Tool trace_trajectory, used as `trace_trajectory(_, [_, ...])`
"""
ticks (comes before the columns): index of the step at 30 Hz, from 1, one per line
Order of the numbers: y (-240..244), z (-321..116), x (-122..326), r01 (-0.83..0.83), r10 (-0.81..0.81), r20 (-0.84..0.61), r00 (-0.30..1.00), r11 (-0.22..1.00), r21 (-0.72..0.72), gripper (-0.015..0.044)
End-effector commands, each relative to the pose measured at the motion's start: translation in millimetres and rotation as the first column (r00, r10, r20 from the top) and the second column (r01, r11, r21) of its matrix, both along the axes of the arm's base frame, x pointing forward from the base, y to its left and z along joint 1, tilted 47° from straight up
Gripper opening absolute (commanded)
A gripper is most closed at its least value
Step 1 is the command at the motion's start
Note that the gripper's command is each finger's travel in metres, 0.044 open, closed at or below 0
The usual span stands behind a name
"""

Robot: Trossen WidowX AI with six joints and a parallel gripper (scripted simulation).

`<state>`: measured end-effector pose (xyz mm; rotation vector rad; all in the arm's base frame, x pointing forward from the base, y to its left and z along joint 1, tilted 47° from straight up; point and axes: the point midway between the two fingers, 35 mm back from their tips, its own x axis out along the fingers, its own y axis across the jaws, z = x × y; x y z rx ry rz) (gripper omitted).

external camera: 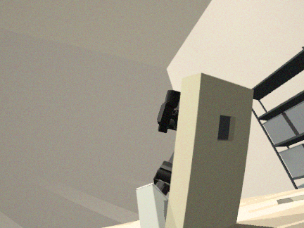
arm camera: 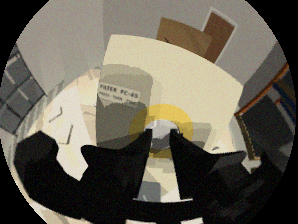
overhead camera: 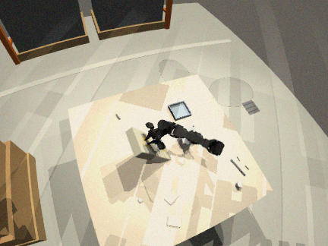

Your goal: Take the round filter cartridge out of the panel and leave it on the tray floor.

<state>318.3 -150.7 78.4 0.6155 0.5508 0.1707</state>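
One arm, one panel, one cartridge: the gripper is shut on the cartridge at the panel face.

The yellow-ringed cartridge (arm camera: 161, 124) sits in the front of the pale panel (overhead camera: 134, 141), and in the wrist view the gripper (arm camera: 158, 137) has its two dark fingers closed narrowly on the cartridge's middle, one on each side; whether it has come out of its seat at all cannot be told. A white label (arm camera: 119, 94) is on the panel just beside the cartridge. From the top, the single black arm (overhead camera: 190, 136) reaches across the table (overhead camera: 212, 190) to the panel. One square tray (overhead camera: 179, 110) lies on the table behind the arm, apart from the panel. The exterior view shows the panel's back with one dark rectangular opening (external camera: 224, 127).
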Motion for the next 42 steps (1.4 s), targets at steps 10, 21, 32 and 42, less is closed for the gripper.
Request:
trace_trajectory(10, [-11,7,-20,-0.002,0.002,-0.029,1.0,1.0,0.0,0.0])
trace_trajectory(21, [-22,31,-61,-0.011,0.011,-0.012,1.0,1.0,-0.018,0.0])
trace_trajectory(32, [-15,25,-66,-0.011,0.011,-0.011,1.0,1.0,-0.018,0.0])
trace_trajectory(42, [9,5,-80,-0.011,0.011,-0.011,1.0,1.0,-0.017,0.0])
